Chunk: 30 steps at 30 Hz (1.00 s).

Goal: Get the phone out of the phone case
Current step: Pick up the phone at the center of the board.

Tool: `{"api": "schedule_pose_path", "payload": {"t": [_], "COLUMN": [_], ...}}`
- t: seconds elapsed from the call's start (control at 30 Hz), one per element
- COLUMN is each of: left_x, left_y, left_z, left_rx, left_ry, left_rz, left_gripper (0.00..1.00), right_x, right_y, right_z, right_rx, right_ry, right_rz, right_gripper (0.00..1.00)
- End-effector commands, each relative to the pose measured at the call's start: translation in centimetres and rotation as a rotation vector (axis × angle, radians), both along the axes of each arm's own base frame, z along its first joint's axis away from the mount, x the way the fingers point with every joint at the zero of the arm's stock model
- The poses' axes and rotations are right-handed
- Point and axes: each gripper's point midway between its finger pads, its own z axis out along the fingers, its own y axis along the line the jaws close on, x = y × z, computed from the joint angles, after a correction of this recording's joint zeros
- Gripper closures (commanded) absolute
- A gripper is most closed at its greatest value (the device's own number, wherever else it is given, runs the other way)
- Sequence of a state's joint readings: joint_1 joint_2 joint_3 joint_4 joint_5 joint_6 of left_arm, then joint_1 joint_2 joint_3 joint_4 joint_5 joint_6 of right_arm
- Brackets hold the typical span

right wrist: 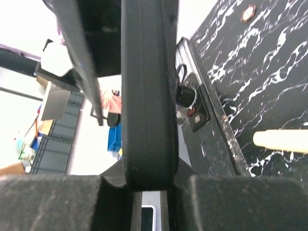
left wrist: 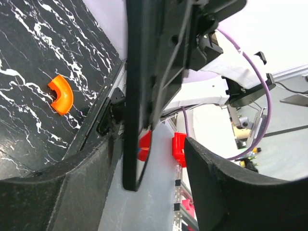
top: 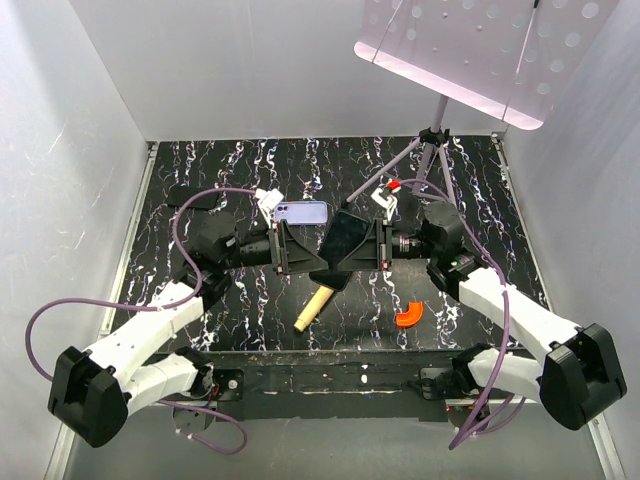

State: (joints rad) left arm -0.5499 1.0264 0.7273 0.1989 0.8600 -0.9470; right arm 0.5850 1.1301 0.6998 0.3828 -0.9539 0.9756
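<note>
The phone (top: 348, 240), a thin dark glossy slab, is held flat above the table between my two grippers. It shows edge-on in the left wrist view (left wrist: 132, 96) and the right wrist view (right wrist: 147, 96). My right gripper (top: 370, 245) (right wrist: 150, 192) is shut on its right end. My left gripper (top: 320, 250) (left wrist: 149, 183) is open. The phone's other end stands between its fingers, close to the left finger (left wrist: 72, 192) and apart from the right one. The lavender phone case (top: 302, 212) lies flat on the table just behind the left gripper, camera cutout to the left.
An orange curved piece (top: 409, 315) (left wrist: 61, 95) lies at the front right. A cream cylinder (top: 315, 305) (right wrist: 281, 142) lies in front of the grippers. A tripod (top: 430, 150) holding a perforated board stands at the back right. White walls enclose the black marbled table (top: 240, 165).
</note>
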Motion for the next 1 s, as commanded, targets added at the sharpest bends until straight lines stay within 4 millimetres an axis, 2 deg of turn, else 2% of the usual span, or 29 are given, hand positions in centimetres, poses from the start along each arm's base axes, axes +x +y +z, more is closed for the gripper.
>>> {"api": "schedule_pose_path", "payload": {"t": [0.0, 0.1, 0.17, 0.27, 0.43, 0.5, 0.7, 0.87, 0.9, 0.97], "left_x": [-0.1, -0.7, -1.3, -1.4, -2.4, -2.7, -3.6, -4.3, -4.5, -4.6], "left_y": [-0.6, -1.4, -1.9, -1.9, -1.7, -1.6, -1.7, -2.1, -2.2, -2.1], "left_z": [0.8, 1.1, 1.7, 1.7, 1.8, 1.9, 2.1, 2.0, 2.1, 2.1], "left_rx": [-0.088, -0.08, -0.087, -0.085, -0.1, -0.11, -0.12, -0.101, -0.101, -0.097], "left_ry": [0.036, 0.023, 0.005, -0.009, -0.011, -0.008, -0.02, -0.029, -0.032, -0.034], "left_rz": [0.004, -0.034, -0.057, -0.063, -0.107, -0.122, -0.171, -0.207, -0.21, -0.213], "left_gripper": [0.44, 0.52, 0.64, 1.0, 1.0, 1.0, 1.0, 1.0, 1.0, 1.0], "right_x": [0.1, 0.3, 0.2, 0.1, 1.4, 1.6, 2.0, 3.3, 3.5, 3.9], "right_y": [-0.6, -0.6, -0.6, -0.8, -2.0, -2.4, -2.3, -1.8, -1.7, -1.5], "right_z": [4.8, 4.8, 4.9, 5.3, 5.3, 5.7, 6.3, 6.2, 6.2, 6.2], "right_rx": [0.127, 0.135, 0.152, 0.173, 0.17, 0.18, 0.177, 0.155, 0.153, 0.151], "right_ry": [-0.129, -0.124, -0.123, -0.116, -0.095, -0.107, -0.105, -0.084, -0.078, -0.06], "right_rz": [-0.005, -0.019, -0.02, -0.033, -0.089, -0.09, -0.061, -0.091, -0.095, -0.098], "right_gripper": [0.99, 0.99, 0.99, 0.99, 0.57, 0.49, 0.48, 0.48, 0.49, 0.57]}}
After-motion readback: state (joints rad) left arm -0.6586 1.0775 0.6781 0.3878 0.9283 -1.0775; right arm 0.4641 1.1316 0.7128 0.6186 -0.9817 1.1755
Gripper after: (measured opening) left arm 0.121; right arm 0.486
